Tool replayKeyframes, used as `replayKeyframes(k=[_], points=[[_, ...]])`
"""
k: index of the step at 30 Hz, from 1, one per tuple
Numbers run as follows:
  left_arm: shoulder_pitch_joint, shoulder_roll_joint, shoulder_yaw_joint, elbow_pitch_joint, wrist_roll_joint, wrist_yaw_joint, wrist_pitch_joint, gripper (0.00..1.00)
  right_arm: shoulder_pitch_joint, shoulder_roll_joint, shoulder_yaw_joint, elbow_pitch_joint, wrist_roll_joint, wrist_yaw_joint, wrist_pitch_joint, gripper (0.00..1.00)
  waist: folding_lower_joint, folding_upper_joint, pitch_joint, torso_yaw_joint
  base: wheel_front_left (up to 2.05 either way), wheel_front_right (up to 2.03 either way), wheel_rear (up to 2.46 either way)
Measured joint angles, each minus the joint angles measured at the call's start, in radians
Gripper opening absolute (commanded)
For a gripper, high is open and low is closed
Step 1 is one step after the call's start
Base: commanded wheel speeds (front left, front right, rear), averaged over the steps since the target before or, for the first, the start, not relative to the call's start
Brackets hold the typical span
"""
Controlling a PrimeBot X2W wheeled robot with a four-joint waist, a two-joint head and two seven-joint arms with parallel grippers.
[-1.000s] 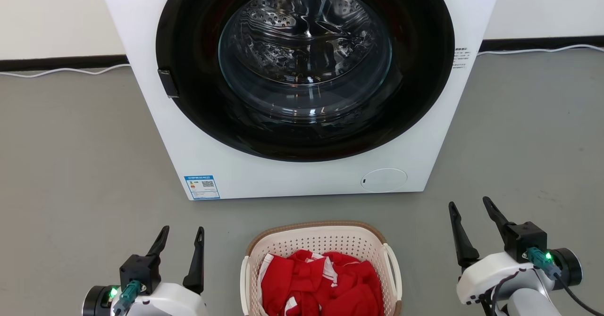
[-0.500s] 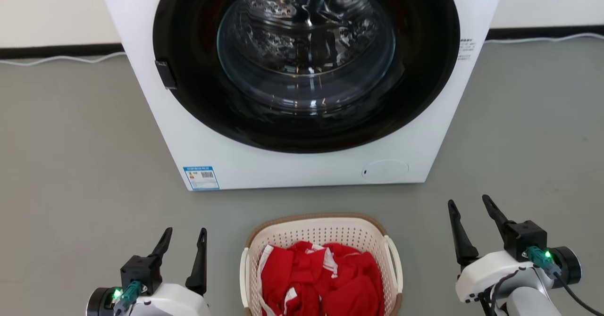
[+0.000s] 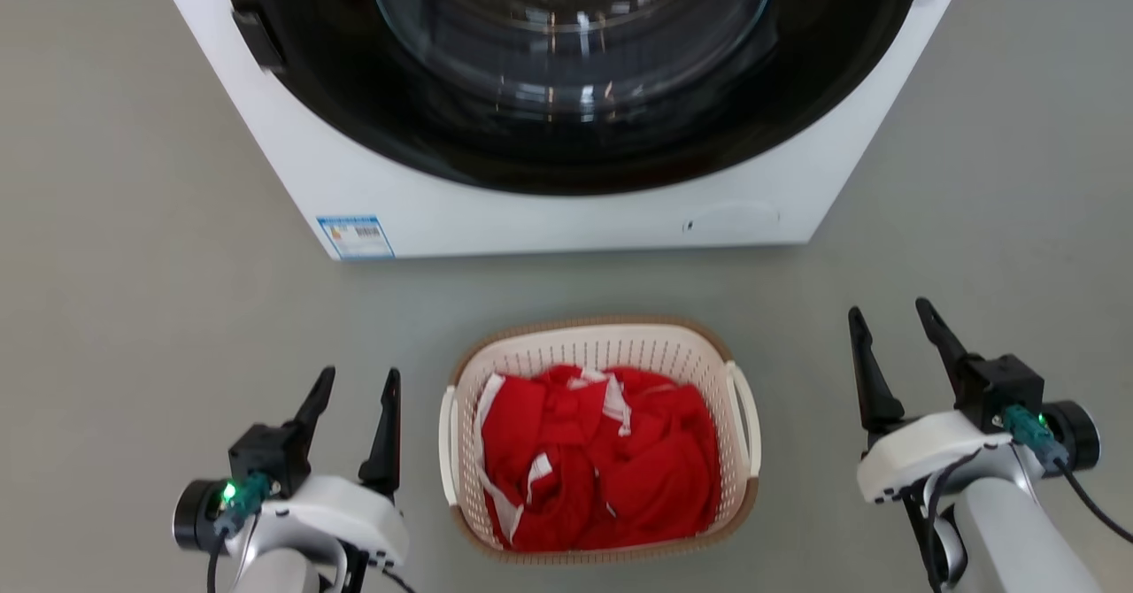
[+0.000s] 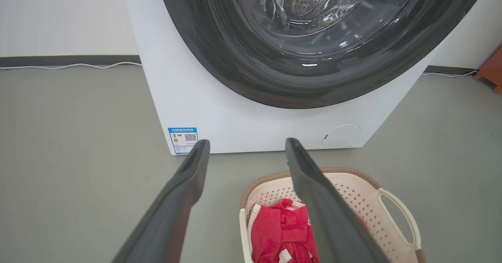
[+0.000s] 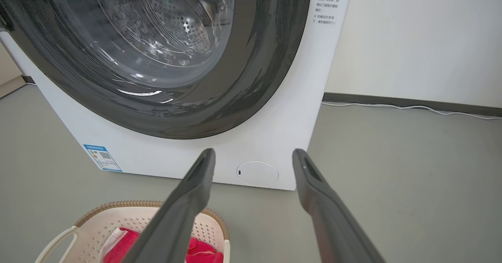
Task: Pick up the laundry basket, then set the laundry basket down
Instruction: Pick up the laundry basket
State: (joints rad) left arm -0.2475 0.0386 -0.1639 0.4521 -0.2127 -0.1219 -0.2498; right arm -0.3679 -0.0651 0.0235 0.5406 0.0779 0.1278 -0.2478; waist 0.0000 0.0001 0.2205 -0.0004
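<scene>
The laundry basket (image 3: 602, 350) stands on the grey floor in front of the washing machine, cream-white and perforated with a brown rim and white loop handles, holding red and white cloth (image 3: 602, 460). My left gripper (image 3: 358, 381) is open just left of the basket, a short gap from its left handle, with nothing between its fingers. My right gripper (image 3: 890, 314) is open well to the right of the basket, also with nothing in it. The left wrist view has the basket (image 4: 364, 192) behind the gripper's (image 4: 247, 145) right finger. The right wrist view has the basket (image 5: 117, 216) at lower left of the gripper (image 5: 253, 155).
A white front-loading washing machine (image 3: 549, 212) with a dark round door stands directly behind the basket, a strip of floor between them. Open grey floor (image 3: 133, 265) lies on both sides. A white cable (image 5: 411, 108) runs along the wall's base.
The head camera has tilted down, so the machine sits higher in the picture and the whole basket is in view. Both grippers stay open beside the basket, which still rests on the floor.
</scene>
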Motion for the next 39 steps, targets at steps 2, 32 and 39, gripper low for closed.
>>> replayKeyframes(k=[2,32,39], points=[[-0.018,0.0,-0.003,0.0,-0.009,0.0,0.0,1.0,-0.014,0.0,-0.002,-0.002,-0.003,0.0,0.0,1.0,0.0,0.0,0.032,0.0,0.0,0.0,0.0],[-0.322,-0.008,-0.053,0.108,-0.068,0.005,-0.003,1.0,-0.265,0.005,0.058,-0.003,0.002,0.0,0.0,1.0,0.0,0.0,0.508,-0.009,0.0,0.0,0.0],[-0.361,-0.009,-0.071,0.139,-0.092,0.004,-0.007,1.0,-0.295,0.005,0.066,0.044,0.016,0.0,0.0,1.0,0.0,0.0,0.552,-0.008,0.0,0.0,0.0]])
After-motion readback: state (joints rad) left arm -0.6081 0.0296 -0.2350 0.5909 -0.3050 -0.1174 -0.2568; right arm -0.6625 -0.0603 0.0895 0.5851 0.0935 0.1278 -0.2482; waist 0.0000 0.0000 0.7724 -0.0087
